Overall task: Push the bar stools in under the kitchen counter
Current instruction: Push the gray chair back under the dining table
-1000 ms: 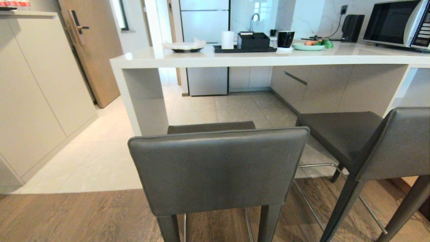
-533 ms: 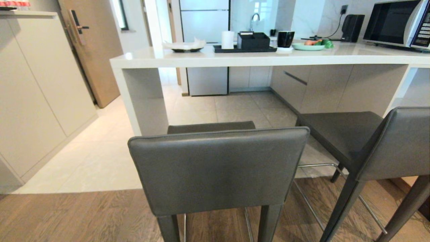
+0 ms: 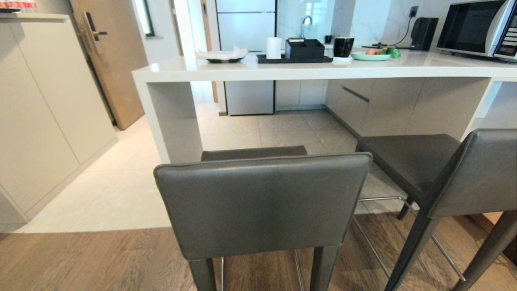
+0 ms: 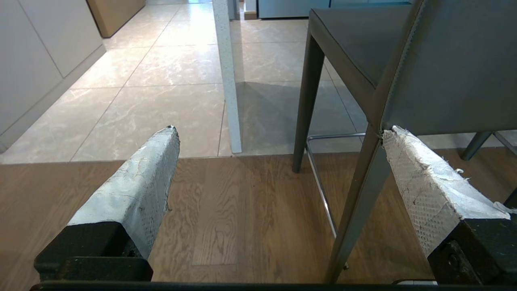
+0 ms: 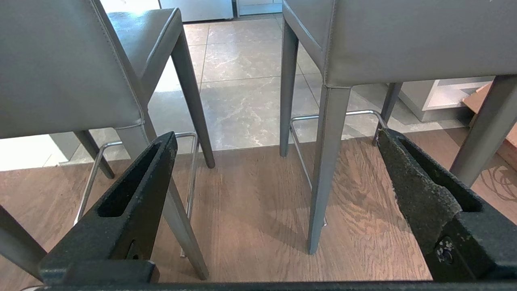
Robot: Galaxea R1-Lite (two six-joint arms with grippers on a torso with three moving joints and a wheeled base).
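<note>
Two bar stools: the left stool (image 3: 262,202) and the right stool (image 3: 464,173) stand on the wood floor (image 3: 80,258) short of the kitchen counter (image 3: 307,70), seats only partly beneath its slab. The left gripper (image 4: 278,133) hangs low behind the left stool, fingers (image 4: 137,190) spread wide and empty, one fingertip just beside the stool's rear leg (image 4: 355,202). The right gripper (image 5: 276,135) hangs low between the two stools, fingers (image 5: 416,190) wide apart, holding nothing; the chrome footrest bars (image 5: 339,115) lie ahead of it.
</note>
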